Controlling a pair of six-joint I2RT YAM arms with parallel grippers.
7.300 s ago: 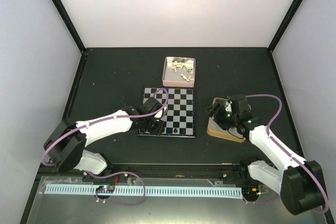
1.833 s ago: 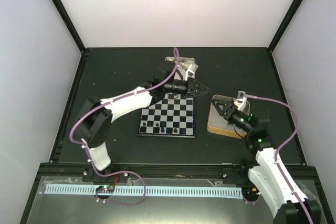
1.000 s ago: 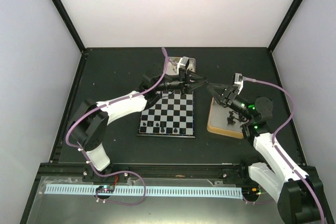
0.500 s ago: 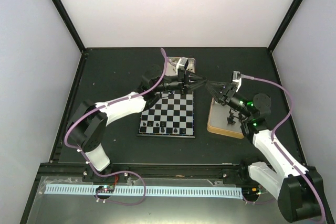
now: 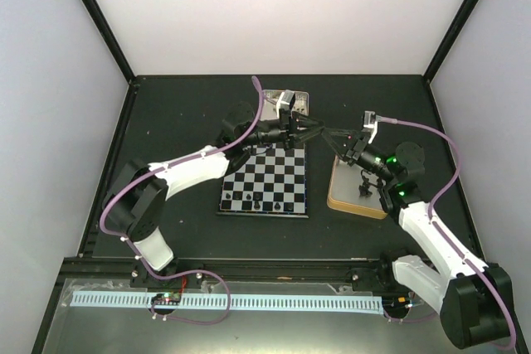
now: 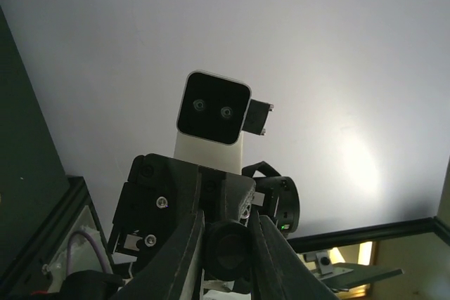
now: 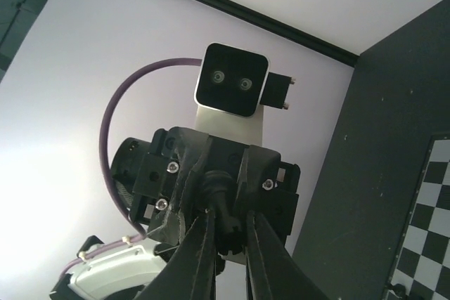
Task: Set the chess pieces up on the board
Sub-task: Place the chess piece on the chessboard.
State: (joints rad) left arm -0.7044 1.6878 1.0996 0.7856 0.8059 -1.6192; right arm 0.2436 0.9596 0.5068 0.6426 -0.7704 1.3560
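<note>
Both grippers meet tip to tip in mid-air behind the board's far right corner. My left gripper is shut on a black chess piece, whose round base faces its camera between the fingers. My right gripper comes from the right, and its fingers are shut on the same piece's slim upper part. Several black pieces stand on the board's near rows. In the top view the shared piece is too small to make out.
A pink tin lies behind the left gripper, mostly covered by it. A tan tin sits right of the board with a black piece standing in it. The board's corner shows at the right wrist view's right edge.
The right gripper has brought the black piece from the tan tin to the left gripper's tips. The left arm has moved up from the board's near left to take the piece.
</note>
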